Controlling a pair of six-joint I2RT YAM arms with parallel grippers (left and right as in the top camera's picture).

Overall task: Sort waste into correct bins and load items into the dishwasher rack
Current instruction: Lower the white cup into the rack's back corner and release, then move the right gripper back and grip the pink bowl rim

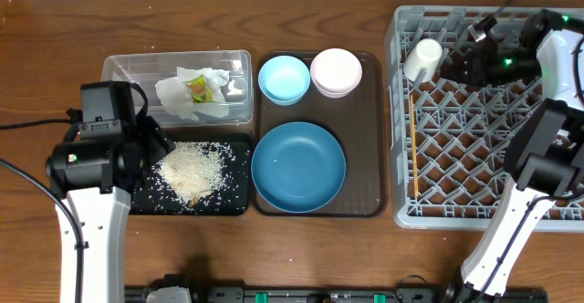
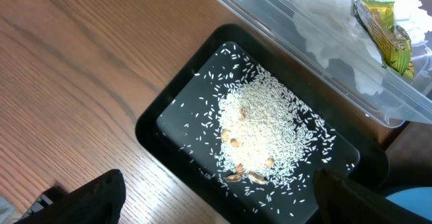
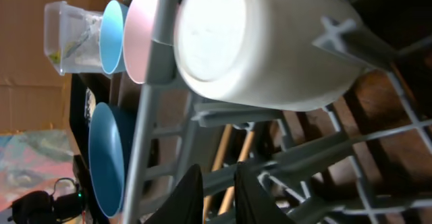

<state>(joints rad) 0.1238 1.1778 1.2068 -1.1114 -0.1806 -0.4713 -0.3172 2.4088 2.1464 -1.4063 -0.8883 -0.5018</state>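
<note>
The clear tub holds the crumpled white napkin and the yellow-green wrapper; both also show in the left wrist view, the napkin and the wrapper. Rice lies piled in the black tray. My left gripper hovers open and empty over that tray's left end. The white cup lies in the grey rack and the chopsticks lie along its left side. My right gripper is shut and empty just right of the cup.
The brown serving tray holds the dark-blue plate, light-blue bowl and pink bowl. A few brown bits lie among the rice. The rack's pegs are below my right fingers.
</note>
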